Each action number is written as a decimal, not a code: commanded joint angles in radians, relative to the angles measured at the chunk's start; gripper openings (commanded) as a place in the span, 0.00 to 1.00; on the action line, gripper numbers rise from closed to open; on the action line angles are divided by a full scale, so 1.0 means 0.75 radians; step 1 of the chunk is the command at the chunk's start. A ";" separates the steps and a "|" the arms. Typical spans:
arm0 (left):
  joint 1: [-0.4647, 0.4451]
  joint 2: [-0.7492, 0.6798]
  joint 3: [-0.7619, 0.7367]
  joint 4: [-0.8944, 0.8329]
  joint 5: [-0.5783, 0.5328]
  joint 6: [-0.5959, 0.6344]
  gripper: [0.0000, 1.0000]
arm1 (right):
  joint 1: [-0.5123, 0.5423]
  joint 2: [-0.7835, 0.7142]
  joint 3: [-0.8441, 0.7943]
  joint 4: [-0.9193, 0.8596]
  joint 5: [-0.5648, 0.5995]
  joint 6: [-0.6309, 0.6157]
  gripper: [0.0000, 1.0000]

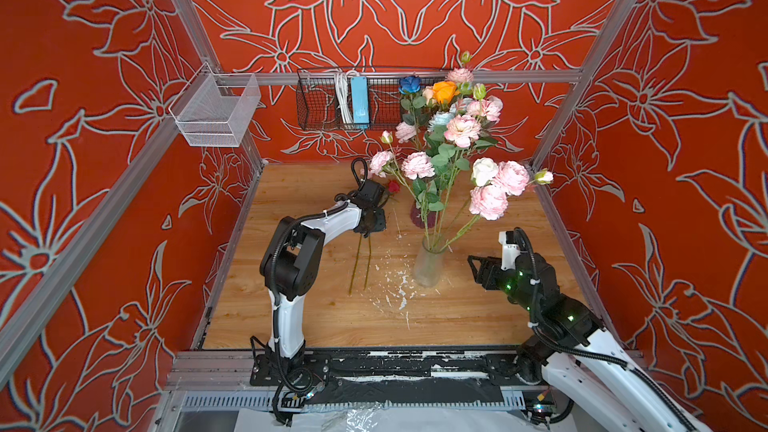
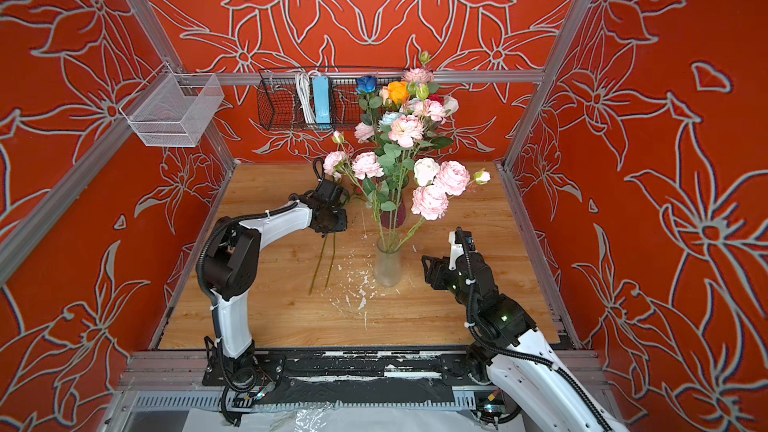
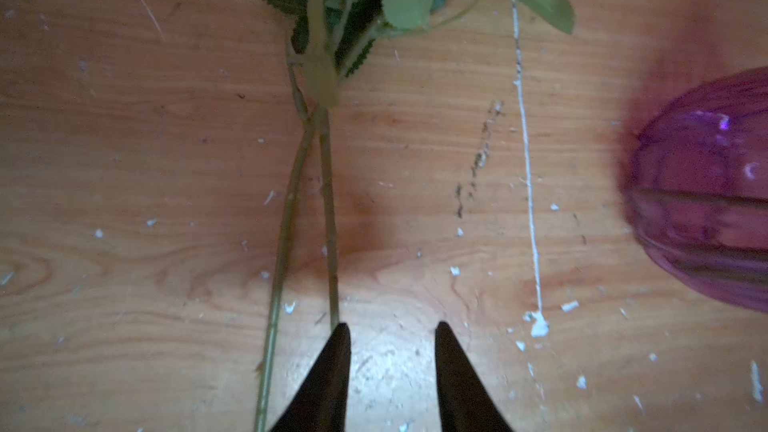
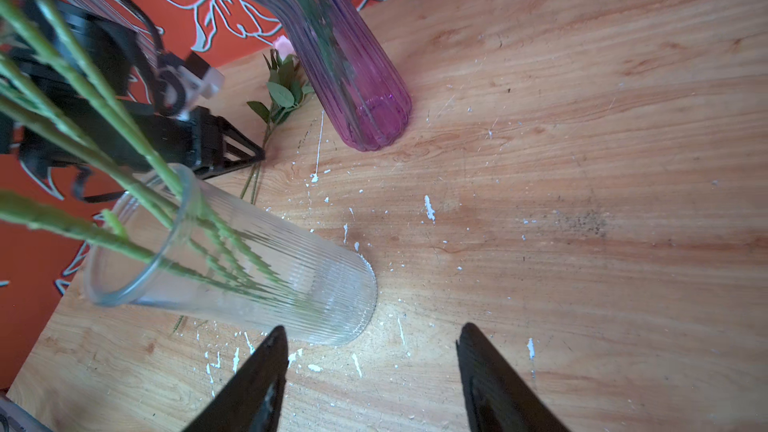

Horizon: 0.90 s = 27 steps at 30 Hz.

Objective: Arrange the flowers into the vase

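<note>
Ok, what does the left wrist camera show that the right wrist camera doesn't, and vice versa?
Left wrist only: the empty gap inside the open left gripper, with one of the two loose stems lying just outside it. Right wrist only: the clear vase, a pink bud, the open right gripper. Both: the purple vase, the loose stems, the wooden table.

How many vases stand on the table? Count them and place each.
2. The clear ribbed vase stands in front; the purple vase stands behind it. Both hold green stems. None seems hidden.
</note>
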 commanded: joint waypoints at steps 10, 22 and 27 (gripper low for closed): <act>0.012 0.106 0.072 -0.051 -0.126 0.038 0.33 | -0.008 -0.005 0.061 -0.062 0.045 -0.031 0.66; 0.026 0.034 -0.011 0.038 -0.004 0.072 0.22 | -0.009 0.005 0.128 -0.116 0.045 -0.035 0.66; 0.037 0.130 0.022 0.050 0.079 0.085 0.29 | -0.008 0.029 0.163 -0.123 0.039 -0.038 0.66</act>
